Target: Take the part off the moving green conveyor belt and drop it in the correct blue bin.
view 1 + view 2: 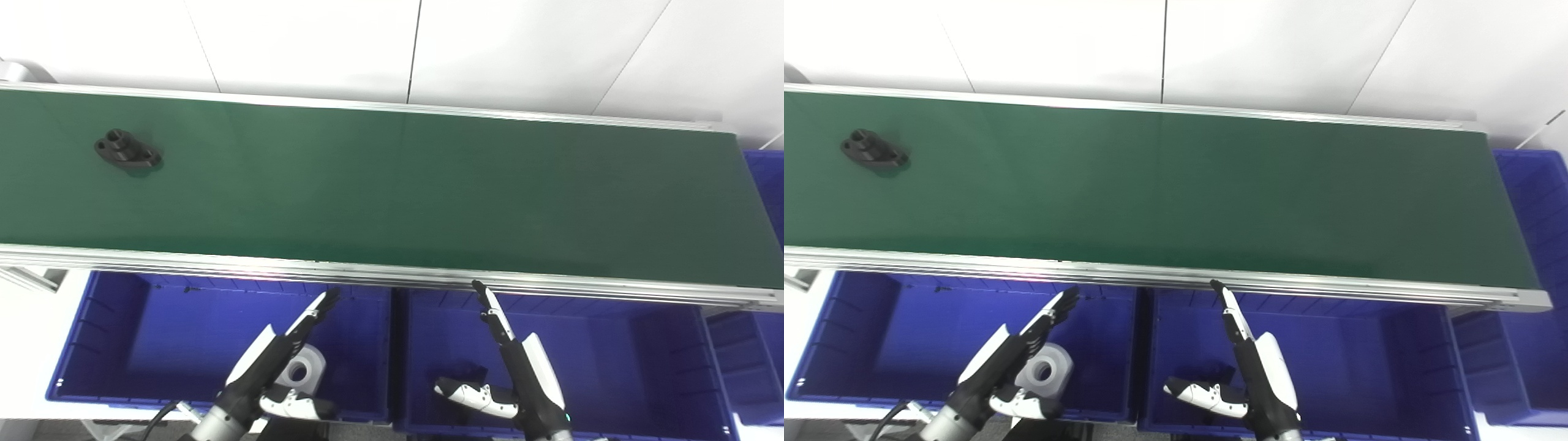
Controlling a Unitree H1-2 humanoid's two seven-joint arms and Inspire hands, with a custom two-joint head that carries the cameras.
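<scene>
A small black flanged part with a raised round boss [127, 149] lies on the long green conveyor belt [392, 190], far toward its left end and nearer the back rail than the front. Nothing touches it, and it is well apart from both hands.

Below the belt's front aluminium rail sit 2 deep blue plastic bins side by side. The left blue bin [110, 343] holds a white ring-shaped part with a round hole [301, 369], partly hidden behind the left arm. The right blue bin [643, 361] holds a dark object [465, 371] just beside the right thumb; its shape is too shadowed to tell. More blue bin walls [765, 184] show past the belt's right end.

The left hand [278, 361] hovers over the left bin, fingers stretched straight toward the belt and thumb spread aside, holding nothing. The right hand [511, 361] hangs over the right bin in the same flat, spread pose, also empty.

As a judgement, the task for this black part is not yet begun: no reach, no grasp, no drop. Left to do is the whole sequence: meet the part on the belt, close on it, lift, and release it into the matching bin, which may be the right one if the dark object there is of the same kind.
</scene>
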